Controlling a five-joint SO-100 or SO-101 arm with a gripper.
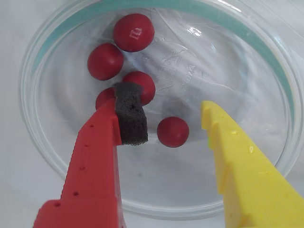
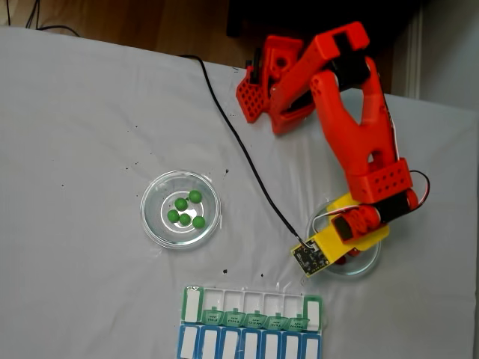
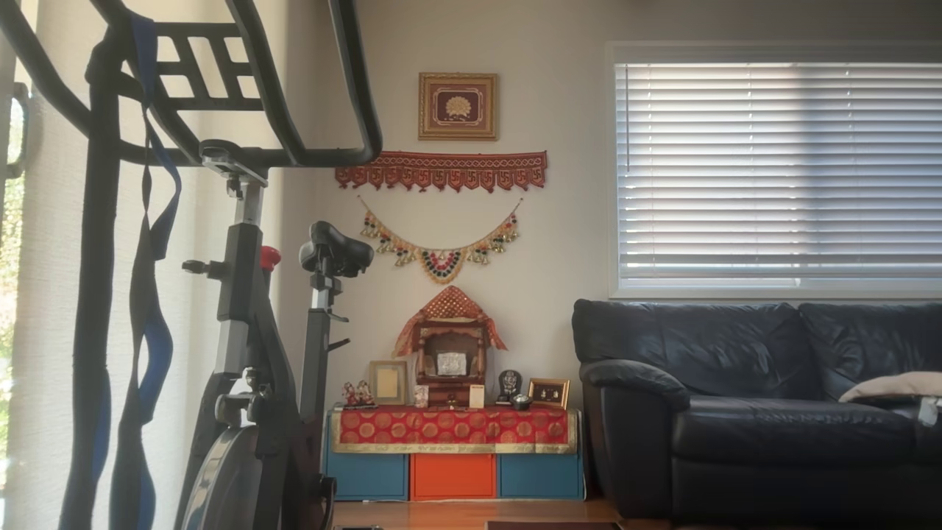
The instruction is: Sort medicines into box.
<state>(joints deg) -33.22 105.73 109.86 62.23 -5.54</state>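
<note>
Several dark red medicines lie in a clear glass dish (image 1: pixel 266 71) in the wrist view; one red ball (image 1: pixel 173 131) sits apart from the rest. My gripper (image 1: pixel 167 102) is open above the dish floor, and that ball lies between the red finger's black foam pad (image 1: pixel 130 114) and the yellow finger (image 1: pixel 228 152), touching neither. Another red ball (image 1: pixel 103 98) is partly hidden behind the red finger. In the fixed view the arm (image 2: pixel 359 127) covers this dish (image 2: pixel 368 266). Several green medicines (image 2: pixel 185 210) rest in a second dish (image 2: pixel 153 224) to the left. The box (image 2: pixel 247 299) lies at the near edge with its lids open.
A blue-lidded organiser row (image 2: pixel 247 345) lies right below the box. A black cable (image 2: pixel 239 142) runs across the white cloth from the table's far edge to the wrist board (image 2: pixel 308 258). The other view holds a room with an exercise bike (image 3: pixel 243 331) and a sofa (image 3: pixel 758 397).
</note>
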